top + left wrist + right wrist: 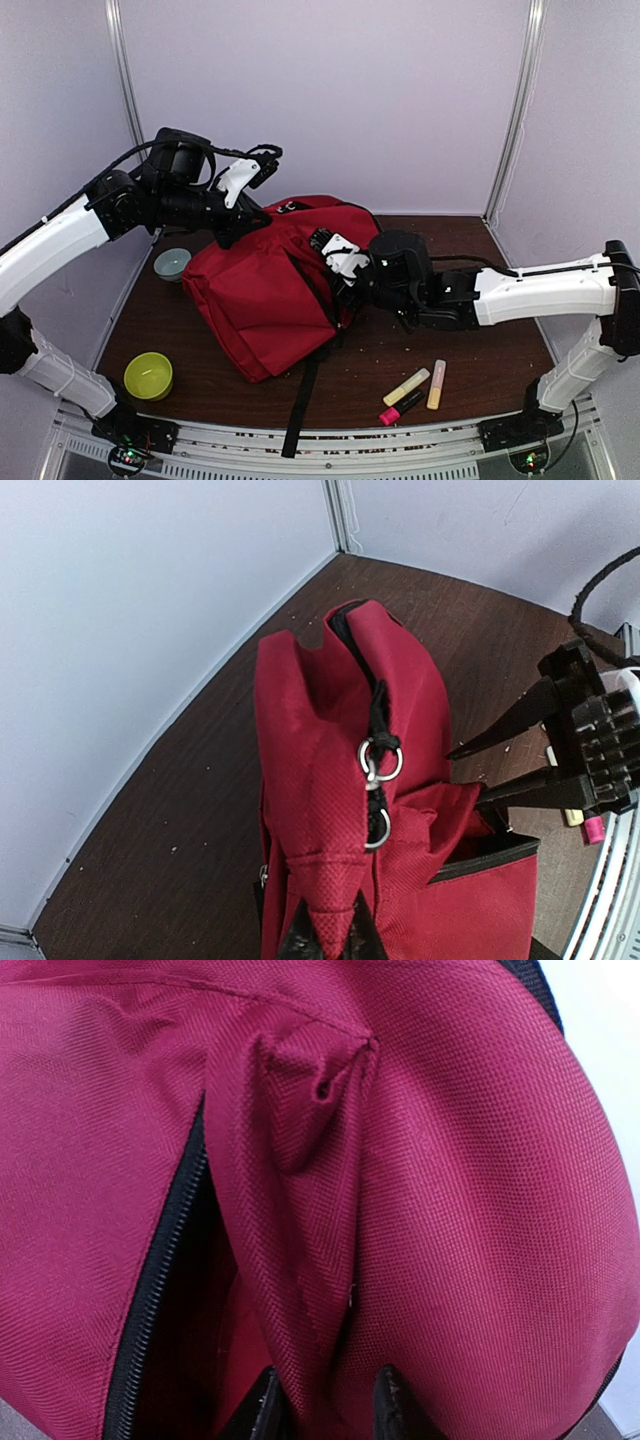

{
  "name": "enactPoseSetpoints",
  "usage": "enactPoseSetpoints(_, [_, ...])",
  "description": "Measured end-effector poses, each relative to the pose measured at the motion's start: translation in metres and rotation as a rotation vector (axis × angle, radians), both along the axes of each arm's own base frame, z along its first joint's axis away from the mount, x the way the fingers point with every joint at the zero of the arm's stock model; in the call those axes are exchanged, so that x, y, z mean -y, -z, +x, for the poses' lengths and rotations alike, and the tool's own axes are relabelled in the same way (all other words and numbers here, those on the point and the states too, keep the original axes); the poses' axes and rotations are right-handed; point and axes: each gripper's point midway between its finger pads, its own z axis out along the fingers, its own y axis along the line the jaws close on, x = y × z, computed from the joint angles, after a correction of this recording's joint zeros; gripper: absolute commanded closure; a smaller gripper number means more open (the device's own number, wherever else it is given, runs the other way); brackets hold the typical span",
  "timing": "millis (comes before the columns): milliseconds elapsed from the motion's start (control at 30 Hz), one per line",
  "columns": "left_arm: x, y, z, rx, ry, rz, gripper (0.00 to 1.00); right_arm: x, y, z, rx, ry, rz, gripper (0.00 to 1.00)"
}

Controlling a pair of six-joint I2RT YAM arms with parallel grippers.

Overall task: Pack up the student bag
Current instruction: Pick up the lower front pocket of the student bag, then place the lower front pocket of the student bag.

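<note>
Right end effector (328,1388) and left end effector (330,925) each pinch red student bag (262,292) fabric, zip gaping.

Likely a lab test booth: plain panel walls (330,90), table (480,250).

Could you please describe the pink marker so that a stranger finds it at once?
Start at the big red backpack in the middle of the brown table. Near the front edge, to its right, three markers lie close together. The pink marker is nearest that edge and partly black, unlike the yellow marker and the orange marker.
</note>
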Motion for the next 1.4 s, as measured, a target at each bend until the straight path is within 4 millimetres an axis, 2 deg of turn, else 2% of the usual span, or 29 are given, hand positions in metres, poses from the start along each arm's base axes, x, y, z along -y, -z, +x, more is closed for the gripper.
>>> enactPoseSetpoints(67, [0.0,0.0,-0.001,-0.001,0.004,-0.001,1.0,0.0,0.003,0.002,-0.015,0.002,0.007,0.58])
enactPoseSetpoints(133, [0.001,0.0,-0.002,-0.004,0.012,-0.003,1.0,-0.002,0.008,0.003,-0.036,-0.008,0.012,0.57])
enactPoseSetpoints(267, [0.003,0.001,-0.006,-0.009,0.032,-0.013,1.0,-0.008,0.016,0.001,-0.085,-0.061,0.033,0.72])
enactPoseSetpoints(433, [0.001,-0.001,-0.014,-0.007,0.055,-0.028,1.0,-0.018,0.016,-0.005,-0.141,-0.145,0.087,1.0])
enactPoseSetpoints(600, [0.001,-0.002,-0.017,-0.005,0.075,-0.03,1.0,-0.026,0.018,-0.018,-0.195,-0.242,0.106,1.0])
enactPoseSetpoints(700, [-0.002,-0.004,-0.021,-0.004,0.085,-0.031,1.0,-0.031,0.013,-0.038,-0.254,-0.357,0.122,1.0])
enactPoseSetpoints(767, [-0.005,-0.008,-0.025,0.004,0.091,-0.034,1.0,-0.033,0.003,-0.061,-0.292,-0.452,0.141,1.0])
enactPoseSetpoints(967, [-0.011,-0.022,-0.051,0.004,0.164,-0.045,1.0,-0.029,-0.052,-0.135,-0.302,-0.709,0.22,1.0])
enactPoseSetpoints(1033, [-0.007,-0.028,-0.06,0.004,0.201,-0.055,1.0,-0.029,-0.064,-0.149,-0.312,-0.763,0.254,1.0])
enactPoseSetpoints(1100, [-0.007,-0.029,-0.061,-0.003,0.208,-0.05,1.0,-0.031,-0.072,-0.155,-0.329,-0.794,0.292,1.0])
enactPoseSetpoints(1133, [-0.007,-0.027,-0.061,-0.011,0.206,-0.043,0.93,-0.032,-0.073,-0.156,-0.345,-0.797,0.309,1.0])
enactPoseSetpoints(1167, [-0.006,-0.025,-0.058,-0.021,0.2,-0.033,0.7,-0.034,-0.072,-0.156,-0.367,-0.796,0.324,1.0])
enactPoseSetpoints(1233, [-0.005,-0.016,-0.043,-0.047,0.162,-0.009,0.4,-0.039,-0.068,-0.152,-0.412,-0.776,0.349,1.0])
enactPoseSetpoints(1267, [-0.007,-0.012,-0.029,-0.047,0.117,0.004,0.33,-0.041,-0.062,-0.144,-0.459,-0.741,0.367,1.0])
enactPoseSetpoints(1300, [-0.012,-0.009,-0.005,-0.043,0.038,0.019,0.29,-0.043,-0.054,-0.137,-0.491,-0.704,0.375,1.0])
enactPoseSetpoints(1400, [-0.03,0.003,0.054,-0.032,-0.159,0.054,0.23,-0.046,-0.014,-0.103,-0.619,-0.517,0.392,1.0])
